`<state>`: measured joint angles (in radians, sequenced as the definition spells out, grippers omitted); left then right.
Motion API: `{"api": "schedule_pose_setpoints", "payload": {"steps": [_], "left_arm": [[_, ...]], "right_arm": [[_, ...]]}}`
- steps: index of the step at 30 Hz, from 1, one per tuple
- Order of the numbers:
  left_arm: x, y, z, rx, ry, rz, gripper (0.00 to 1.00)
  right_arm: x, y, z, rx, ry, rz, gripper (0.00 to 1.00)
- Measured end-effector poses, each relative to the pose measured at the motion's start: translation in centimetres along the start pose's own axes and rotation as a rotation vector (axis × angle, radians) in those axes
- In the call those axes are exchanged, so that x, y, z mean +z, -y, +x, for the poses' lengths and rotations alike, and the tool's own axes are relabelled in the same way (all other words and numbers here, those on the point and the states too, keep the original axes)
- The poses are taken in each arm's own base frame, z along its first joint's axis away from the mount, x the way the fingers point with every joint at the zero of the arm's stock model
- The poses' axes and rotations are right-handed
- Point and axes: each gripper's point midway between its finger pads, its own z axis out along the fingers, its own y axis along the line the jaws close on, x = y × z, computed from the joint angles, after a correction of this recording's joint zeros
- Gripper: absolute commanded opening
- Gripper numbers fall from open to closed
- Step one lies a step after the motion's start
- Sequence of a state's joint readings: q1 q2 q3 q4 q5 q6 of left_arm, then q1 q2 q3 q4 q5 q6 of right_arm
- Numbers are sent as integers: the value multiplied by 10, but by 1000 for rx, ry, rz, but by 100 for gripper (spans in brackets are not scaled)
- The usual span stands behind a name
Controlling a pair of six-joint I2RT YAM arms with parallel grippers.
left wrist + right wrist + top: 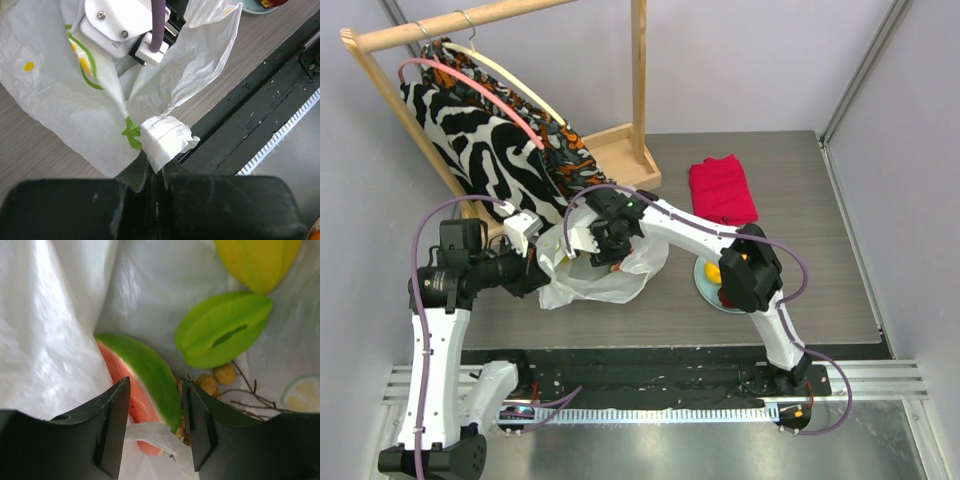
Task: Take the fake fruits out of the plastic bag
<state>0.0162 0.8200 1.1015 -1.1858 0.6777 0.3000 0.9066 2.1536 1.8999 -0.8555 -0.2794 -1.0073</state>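
Note:
The plastic bag (610, 275), white with citrus prints, lies crumpled at mid-table. My left gripper (542, 272) is shut on a twisted white handle of the plastic bag (162, 142), as the left wrist view shows (157, 167). My right gripper (605, 250) reaches into the bag's mouth. In the right wrist view it is open (155, 390), its jaws either side of an orange-red slice with a green rind (150, 375). Deeper in the bag lie a green piece (225, 330), a yellow piece (257, 260) and a brownish cluster (215, 380). A yellow lemon (712, 272) lies on a plate.
A pale plate (705, 292) right of the bag also holds a dark red piece (726, 298). A folded red cloth (722, 190) lies at the back right. A wooden clothes rack (620, 150) with a zebra-print garment (480, 140) stands back left. A black rail (250, 100) runs along the near edge.

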Motion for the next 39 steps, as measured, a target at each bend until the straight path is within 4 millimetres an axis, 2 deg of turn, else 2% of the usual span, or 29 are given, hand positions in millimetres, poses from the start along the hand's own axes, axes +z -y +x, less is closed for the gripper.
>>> {"api": "schedule_pose_setpoints", "payload": {"steps": [3,7,12,15,16,18,19,21,26,30,39], "left_arm": [[0,0,0,0,1,1,0],[0,0,-1,2,3,-1,0],[0,0,-1,3,5,-1,0],[0,0,-1,2,5,0,0],[0,0,-1,2,5,0,0],[1,-1,-1,0,4,-1,0],[1,-1,-1,-1,4,0,0],[1,-1,-1,-6,2,2,0],[2,-2,-1,-10,0,4,0],[4,-3,-3,-18,-3,7,0],[10,-7,-8,-47,0,21,0]], "right_arm": [[-1,3,22,-27,-60,-1,51],[-4,3,42,-57,-119,-9,47],[0,-3,51,-98,-152,-48,44],[7,-11,55,-117,-171,-87,33],[7,-12,55,-124,-175,-91,22],[7,-13,54,-134,-178,-93,13],[7,-13,54,-132,-181,-93,5],[6,-13,52,-125,-174,-91,3],[1,-11,32,-48,-102,-84,1],[-21,-1,1,29,1,-35,1],[-129,16,-76,196,298,144,1]]}}
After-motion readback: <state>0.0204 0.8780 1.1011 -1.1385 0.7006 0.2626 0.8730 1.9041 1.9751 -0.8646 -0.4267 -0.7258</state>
